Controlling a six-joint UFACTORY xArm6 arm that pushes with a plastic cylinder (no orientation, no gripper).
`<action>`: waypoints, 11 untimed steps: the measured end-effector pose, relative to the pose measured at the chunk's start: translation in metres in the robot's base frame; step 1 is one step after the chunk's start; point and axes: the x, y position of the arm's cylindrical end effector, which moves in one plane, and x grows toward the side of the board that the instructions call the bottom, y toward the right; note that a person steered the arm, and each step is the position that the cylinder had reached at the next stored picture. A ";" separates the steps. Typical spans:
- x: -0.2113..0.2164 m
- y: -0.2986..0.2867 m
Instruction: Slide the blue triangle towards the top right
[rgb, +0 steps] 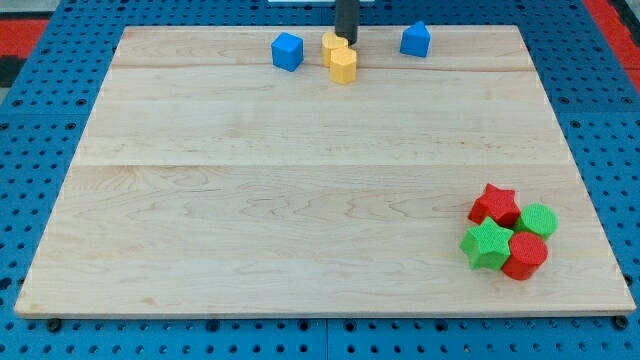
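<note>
The blue triangle block (415, 40) stands near the view's top edge, right of centre, on the wooden board (300, 200). My tip (347, 42) is at the top centre, touching the back of two yellow blocks: a yellow block (333, 45) partly behind the rod and a yellow hexagonal block (343, 65) just below it. The tip is to the left of the blue triangle, with a gap between them. A blue cube (287, 51) sits to the left of the yellow blocks.
At the view's bottom right is a tight cluster: a red star (495, 205), a green cylinder (538, 219), a green star (487, 245) and a red cylinder (526, 255). The board lies on a blue perforated table.
</note>
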 end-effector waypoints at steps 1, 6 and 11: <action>0.000 0.024; 0.000 0.087; 0.021 0.120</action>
